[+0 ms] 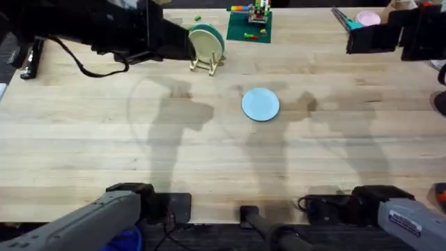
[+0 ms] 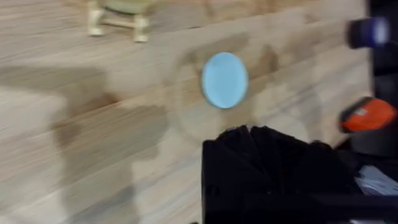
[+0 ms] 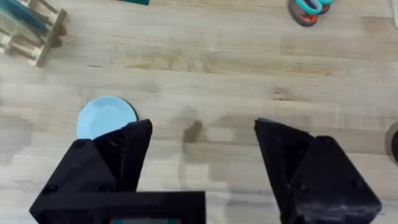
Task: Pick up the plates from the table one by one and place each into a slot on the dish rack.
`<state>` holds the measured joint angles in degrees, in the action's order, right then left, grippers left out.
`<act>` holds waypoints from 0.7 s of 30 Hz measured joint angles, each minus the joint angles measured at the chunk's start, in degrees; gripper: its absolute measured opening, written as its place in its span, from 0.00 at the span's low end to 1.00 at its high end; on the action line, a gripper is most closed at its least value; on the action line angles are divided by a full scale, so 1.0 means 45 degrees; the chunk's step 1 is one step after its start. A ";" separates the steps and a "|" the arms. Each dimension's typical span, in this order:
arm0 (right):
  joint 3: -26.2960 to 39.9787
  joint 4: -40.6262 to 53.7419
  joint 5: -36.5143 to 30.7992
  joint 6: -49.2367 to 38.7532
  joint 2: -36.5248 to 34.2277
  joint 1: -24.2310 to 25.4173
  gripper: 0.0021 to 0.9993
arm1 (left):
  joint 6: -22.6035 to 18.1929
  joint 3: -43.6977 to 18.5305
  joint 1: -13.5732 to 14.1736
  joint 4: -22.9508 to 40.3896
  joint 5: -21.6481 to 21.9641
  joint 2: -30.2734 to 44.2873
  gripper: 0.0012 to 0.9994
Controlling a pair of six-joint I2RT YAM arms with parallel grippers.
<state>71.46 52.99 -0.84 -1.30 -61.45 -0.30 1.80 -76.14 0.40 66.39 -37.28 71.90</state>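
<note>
Two plates stand in the dish rack (image 1: 207, 63) at the far side of the desk (image 1: 90, 146): a cream plate (image 1: 204, 43) in front and a teal plate (image 1: 214, 33) just behind it, both upright on edge between the pegs. One plate is left to do, the pale blue plate (image 1: 260, 104), lying flat near the middle of the desk, well apart from the rack and with bare wood all round it.

Step in hand, as I judge it: the last pick. Two of three are racked.

Right gripper (image 3: 202, 146): jaws spread wide, nothing between them, hanging above bare wood with the blue plate well away from it, off to the rack side. Not centred on the plate.

Left gripper (image 2: 264, 140): dark and blurred in its own wrist view; its fingers are shut. The rack is right by it, the blue plate farther off. In the overhead view the left arm reaches across the far left of the desk, ending close by the rack.

Next move, by my reading: one gripper must line up over the plate's rim and come down. The plate is thin and flat on the wood, so one finger has to get under or pinch the edge. Then tilt it upright and find a free slot beside the two already standing.
</note>
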 joint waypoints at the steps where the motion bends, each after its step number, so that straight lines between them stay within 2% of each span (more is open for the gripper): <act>1: 0.0000 0.0000 0.0000 0.0000 0.0000 0.0000 0.99 | -0.0004 0.0000 0.0000 -0.0037 -0.0375 -0.0004 0.04; 6: 0.0002 0.0000 0.0000 0.0000 0.0000 0.0000 0.99 | 0.0000 0.0032 0.0016 -0.0606 -0.1857 -0.0003 0.04; 9: 0.0005 0.0000 0.0000 0.0000 0.0000 0.0000 0.99 | 0.0045 0.0263 0.0185 -0.1097 -0.2241 -0.0005 0.04; 18: 0.0005 -0.0005 0.0000 0.0000 0.0000 0.0000 0.99 | 0.1622 0.1297 0.2069 -0.3298 -0.1957 0.0010 0.04; 21: 0.0005 -0.0005 0.0000 0.0000 0.0000 0.0000 0.99 | 0.2121 0.1667 0.2466 -0.4148 -0.1929 0.0010 0.04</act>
<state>71.48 52.97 -0.84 -1.30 -61.45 -0.30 11.34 -68.64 11.50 47.73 -45.96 71.94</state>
